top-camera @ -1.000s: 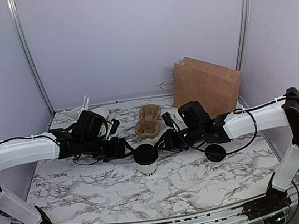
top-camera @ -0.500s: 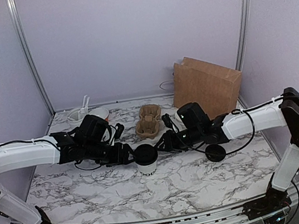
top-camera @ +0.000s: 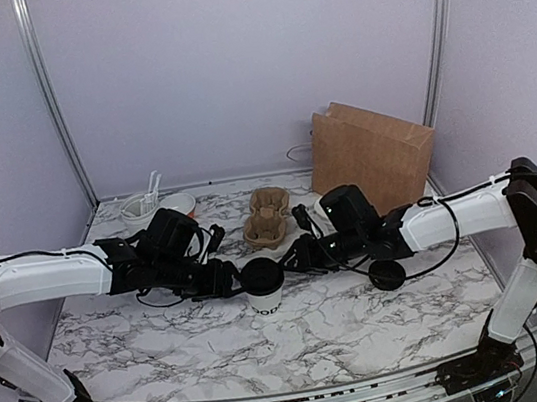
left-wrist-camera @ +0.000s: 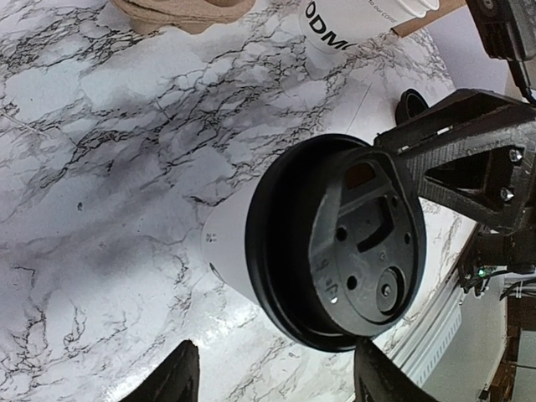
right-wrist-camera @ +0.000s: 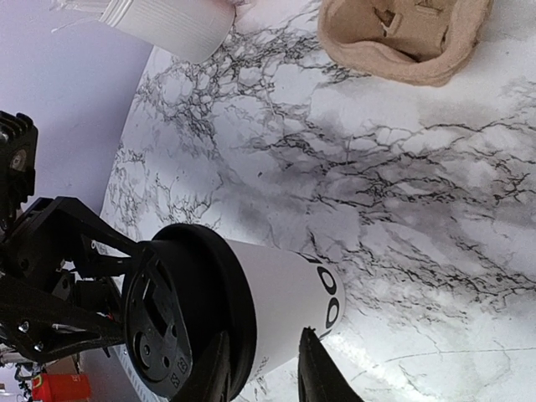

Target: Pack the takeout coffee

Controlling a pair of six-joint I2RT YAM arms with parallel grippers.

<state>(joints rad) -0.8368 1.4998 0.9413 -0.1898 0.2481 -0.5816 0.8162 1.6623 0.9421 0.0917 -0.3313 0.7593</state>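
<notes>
Takeout coffee (top-camera: 262,285) sits upright on the marble table (top-camera: 347,321), left gripper (top-camera: 229,275) spread wide and right gripper (top-camera: 291,258) partly spread flanking it, both empty; reads as pre-grasp, next needs one closing squarely on the cup wall below the lid.

Top external: high, well behind left gripper (top-camera: 229,275) and right gripper (top-camera: 291,258), facing down-forward over whole marble table (top-camera: 347,321). Left wrist: close, takeout coffee (left-wrist-camera: 230,243) just ahead of fingers (left-wrist-camera: 180,381). Right wrist: close, same cup from opposite side. All three share cup, pulp cup carrier (top-camera: 267,216).
</notes>
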